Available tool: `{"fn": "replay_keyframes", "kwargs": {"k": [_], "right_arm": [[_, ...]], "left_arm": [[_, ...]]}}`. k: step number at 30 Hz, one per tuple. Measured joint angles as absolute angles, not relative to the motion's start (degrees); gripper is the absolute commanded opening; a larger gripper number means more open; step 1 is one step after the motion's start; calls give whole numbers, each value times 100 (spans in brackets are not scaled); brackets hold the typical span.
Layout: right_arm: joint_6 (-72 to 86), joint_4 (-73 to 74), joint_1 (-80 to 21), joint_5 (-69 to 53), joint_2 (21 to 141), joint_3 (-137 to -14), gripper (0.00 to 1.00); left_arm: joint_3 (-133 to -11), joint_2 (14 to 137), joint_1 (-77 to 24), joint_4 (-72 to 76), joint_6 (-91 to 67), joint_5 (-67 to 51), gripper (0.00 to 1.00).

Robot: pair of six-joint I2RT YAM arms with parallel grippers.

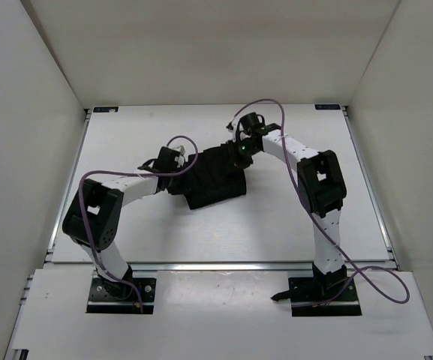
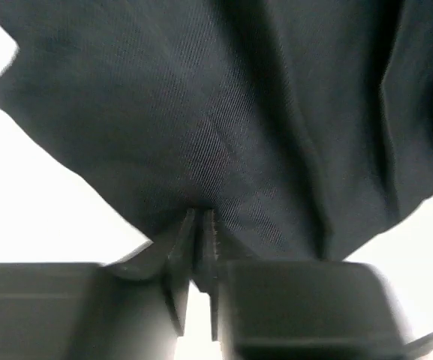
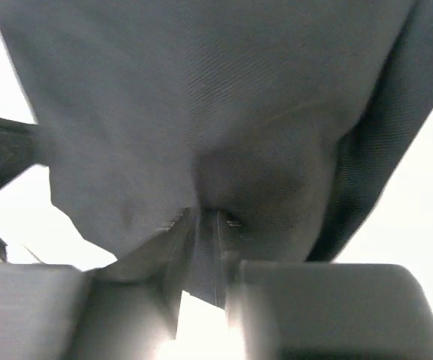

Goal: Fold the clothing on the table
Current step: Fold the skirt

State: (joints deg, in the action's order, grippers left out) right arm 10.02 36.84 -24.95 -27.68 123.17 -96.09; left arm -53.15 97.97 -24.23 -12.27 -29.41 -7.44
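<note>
Releasing cloth (image 1: 214, 180) w/ L jaws at left edge, R jaws at far-right edge, both opening at fabric. Bunched mid bench (image 1: 276, 225) betw. arms. Let go at two pts prob. after folding.

Both arms bent, elbows out, forearms reaching in toward centre. Left hand (image 2: 203, 216) and right hand (image 3: 207, 214): jaws nearly together, each releasing the clothing (image 1: 214, 181).
</note>
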Motion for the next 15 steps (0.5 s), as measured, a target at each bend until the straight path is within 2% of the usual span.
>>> {"fn": "replay_keyframes", "kwargs": {"k": [1,2,3,4,5,10,15], "right_arm": [[1015,3750,-2456,-2775,12302,-9795,38],[1022,3782,-2399,-2814,12254,-9990,44],[1028,3795,-2340,-2871,12173,-10145,56],[1044,3778,-2270,-2939,12016,-10228,64],[1059,3774,-2211,-2987,11804,-10235,72],[1118,3623,-2010,-2624,10062,-9655,80],[1013,3262,-1730,-1881,8224,-7985,84]], "left_arm": [[-5406,9738,-2390,-1315,-2867,-735,50],[-5542,9664,-2355,-1428,-2799,-716,65],[-5728,9574,-2316,-1570,-2742,-707,72],[-5933,9491,-2274,-1756,-2681,-696,93],[-6206,9397,-2209,-1959,-2617,-705,99],[-6827,8578,-2010,-2705,-2351,-596,99],[-5765,7129,-2078,-3181,-2270,-137,99]]}}
